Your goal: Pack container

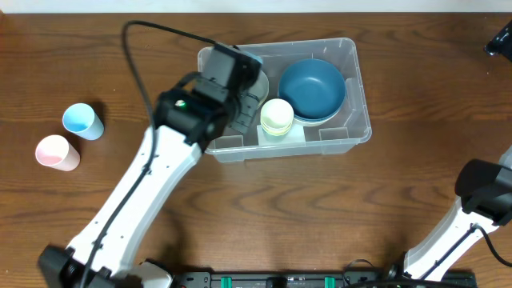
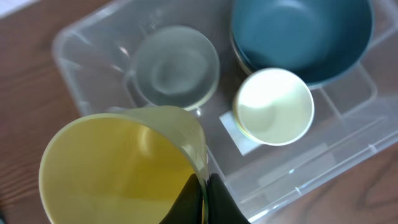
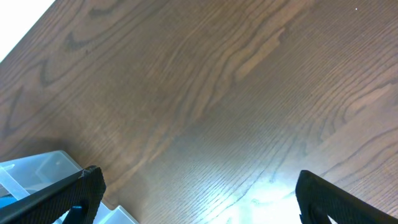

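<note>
Pinching the wall of a yellow cup (image 2: 118,168) at its rim, the left gripper (image 2: 205,190) has its dark fingers pressed together, one inside the cup and one outside. The cup is held mouth-up over the left end of the container (image 1: 362,120), a clear plastic bin that sits on the wooden table (image 1: 400,208) slightly right of centre.

Inside the bin, a grey cup sits at the left. A cream cup (image 2: 275,106) stands upright in the middle near the front wall, and stacked blue bowls (image 1: 312,86) fill the right side.

Well to the left on the table, a blue cup (image 1: 82,120) and a pink cup (image 1: 56,152) stand close together.

The right gripper (image 3: 199,193), fingers spread wide and holding nothing, hangs over bare wood right of the bin.
</note>
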Robot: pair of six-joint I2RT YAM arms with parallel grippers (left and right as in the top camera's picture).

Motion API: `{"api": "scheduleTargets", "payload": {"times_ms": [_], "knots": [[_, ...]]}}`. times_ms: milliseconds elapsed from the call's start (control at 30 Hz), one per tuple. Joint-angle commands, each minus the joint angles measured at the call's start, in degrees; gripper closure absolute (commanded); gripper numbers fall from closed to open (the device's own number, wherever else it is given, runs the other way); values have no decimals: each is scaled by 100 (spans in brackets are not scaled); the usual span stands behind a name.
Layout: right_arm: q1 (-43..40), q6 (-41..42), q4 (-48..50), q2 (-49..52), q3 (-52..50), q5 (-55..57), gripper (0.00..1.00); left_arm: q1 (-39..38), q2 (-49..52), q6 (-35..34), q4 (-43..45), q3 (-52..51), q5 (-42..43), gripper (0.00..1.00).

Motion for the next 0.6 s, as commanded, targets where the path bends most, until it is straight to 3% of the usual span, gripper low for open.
{"api": "scheduleTargets", "payload": {"times_ms": [0,567], "knots": [[-17,76,-17,-7,33,20,1,-85,358,-68,-87,-50,-4,94],[-17,76,-15,-7,33,22,1,-101,1401,-522,-586,-92,83,95]]}}
